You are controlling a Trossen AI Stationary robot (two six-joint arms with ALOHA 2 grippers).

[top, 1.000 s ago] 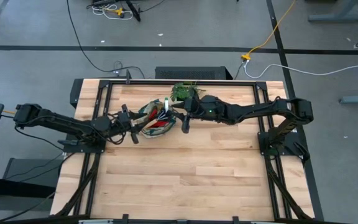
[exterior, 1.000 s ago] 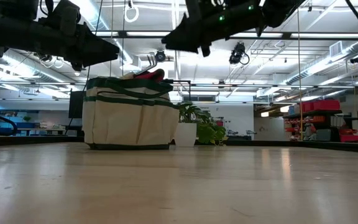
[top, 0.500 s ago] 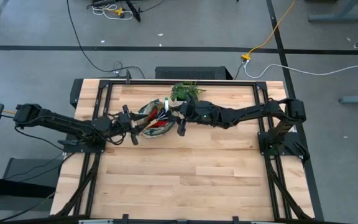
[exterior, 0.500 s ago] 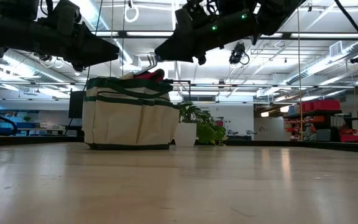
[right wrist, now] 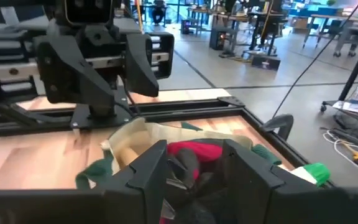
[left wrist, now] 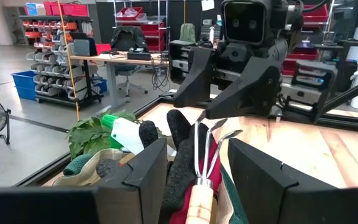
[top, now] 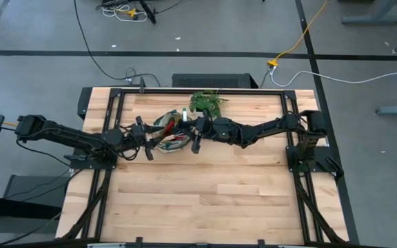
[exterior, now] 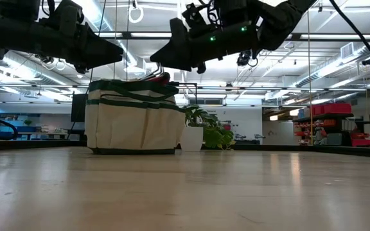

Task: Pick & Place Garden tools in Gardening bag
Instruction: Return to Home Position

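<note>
Left tool (top: 153, 138) at nine o'clock of the gardening bag (exterior: 133, 128), right tool (top: 189, 133) at three — both released; retreating low could snag it.

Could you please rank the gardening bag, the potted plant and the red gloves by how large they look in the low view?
1. gardening bag: largest by far.
2. potted plant: clearly smaller, though it stands farther back, which shrinks it.
3. red gloves: smallest; only a small patch shows above the bag's rim.
</note>
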